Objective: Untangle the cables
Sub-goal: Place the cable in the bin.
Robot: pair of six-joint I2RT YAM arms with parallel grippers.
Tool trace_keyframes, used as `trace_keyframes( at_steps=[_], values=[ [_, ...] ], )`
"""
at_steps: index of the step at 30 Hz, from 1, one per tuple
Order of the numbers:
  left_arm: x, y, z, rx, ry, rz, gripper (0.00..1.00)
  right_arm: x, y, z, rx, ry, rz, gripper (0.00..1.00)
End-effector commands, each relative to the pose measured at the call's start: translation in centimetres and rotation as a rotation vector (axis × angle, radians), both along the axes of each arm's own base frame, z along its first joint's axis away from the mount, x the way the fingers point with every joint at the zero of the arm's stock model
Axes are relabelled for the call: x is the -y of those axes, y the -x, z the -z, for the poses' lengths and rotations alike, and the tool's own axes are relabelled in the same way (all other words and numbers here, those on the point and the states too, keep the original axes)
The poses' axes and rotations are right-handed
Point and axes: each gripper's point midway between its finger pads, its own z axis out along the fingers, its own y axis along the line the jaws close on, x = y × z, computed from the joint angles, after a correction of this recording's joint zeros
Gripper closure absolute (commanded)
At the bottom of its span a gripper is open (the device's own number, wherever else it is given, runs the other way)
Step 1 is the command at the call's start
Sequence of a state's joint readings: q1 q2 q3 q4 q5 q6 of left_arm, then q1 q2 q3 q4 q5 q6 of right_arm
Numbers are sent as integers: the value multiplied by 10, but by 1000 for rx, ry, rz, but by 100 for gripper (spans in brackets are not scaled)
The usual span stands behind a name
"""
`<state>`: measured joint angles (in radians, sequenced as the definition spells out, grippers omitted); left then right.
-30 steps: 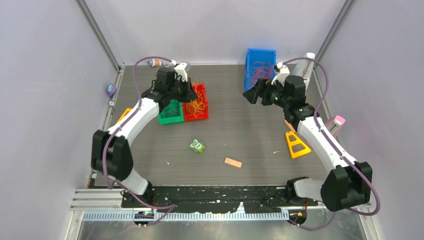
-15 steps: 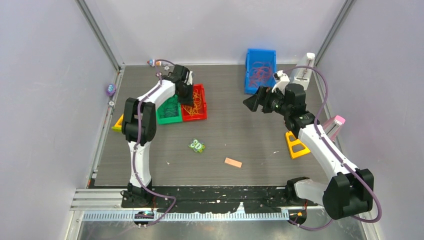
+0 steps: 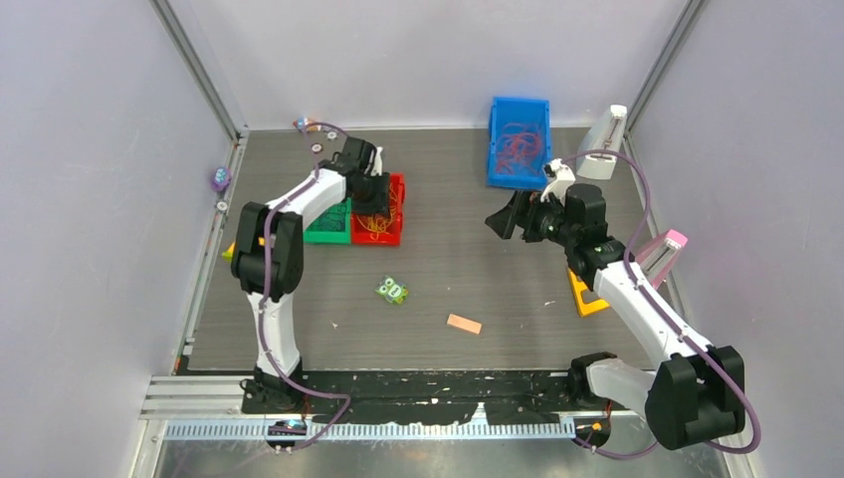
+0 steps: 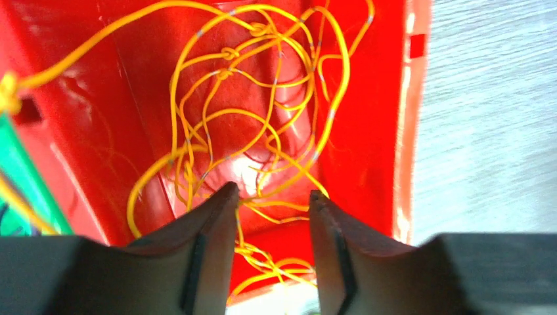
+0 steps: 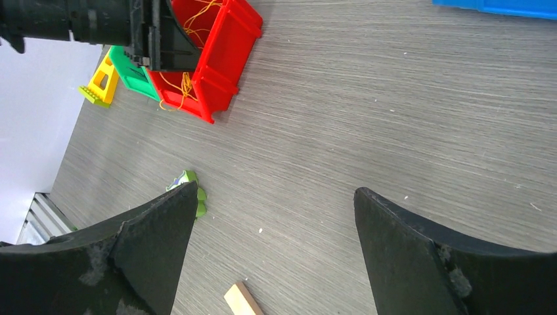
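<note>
From above, the left arm reaches the far left of the worktop. Its left gripper is lowered into a red bin that holds a tangle of orange cables. A green bin touches the red bin's left side. At the far edge a blue bin contains red cables. The right gripper hovers over bare worktop near that bin. A green toy and an orange block lie apart mid-worktop.

The left wrist view shows the left gripper partly spread. Loops of the orange cables run through the gap and nothing is pinched. The red bin surrounds them.

In the right wrist view the right gripper is spread wide over bare worktop. Beyond it sit the red bin, the orange cables, the green bin, the green toy and the orange block.
</note>
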<state>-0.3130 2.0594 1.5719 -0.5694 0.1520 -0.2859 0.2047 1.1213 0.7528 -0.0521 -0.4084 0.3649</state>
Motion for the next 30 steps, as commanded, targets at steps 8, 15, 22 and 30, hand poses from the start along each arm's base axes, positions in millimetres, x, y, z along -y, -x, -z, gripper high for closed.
trace_keyframes(
  at_steps=[8, 15, 22, 30],
  values=[
    [7, -10, -96, 290, 84, 11, 42, 2, -1, -26, 107, -5, 5, 5],
    [7, -5, -133, 359, 108, 22, 41, 3, -1, -26, 111, -3, 5, 6],
    [-2, 18, -169, 445, 128, 24, 19, 7, 1, -35, 141, 5, 23, 6],
    [-34, 68, -190, 574, 96, -23, 0, 29, 3, -48, 242, 73, 117, 5]
  ],
)
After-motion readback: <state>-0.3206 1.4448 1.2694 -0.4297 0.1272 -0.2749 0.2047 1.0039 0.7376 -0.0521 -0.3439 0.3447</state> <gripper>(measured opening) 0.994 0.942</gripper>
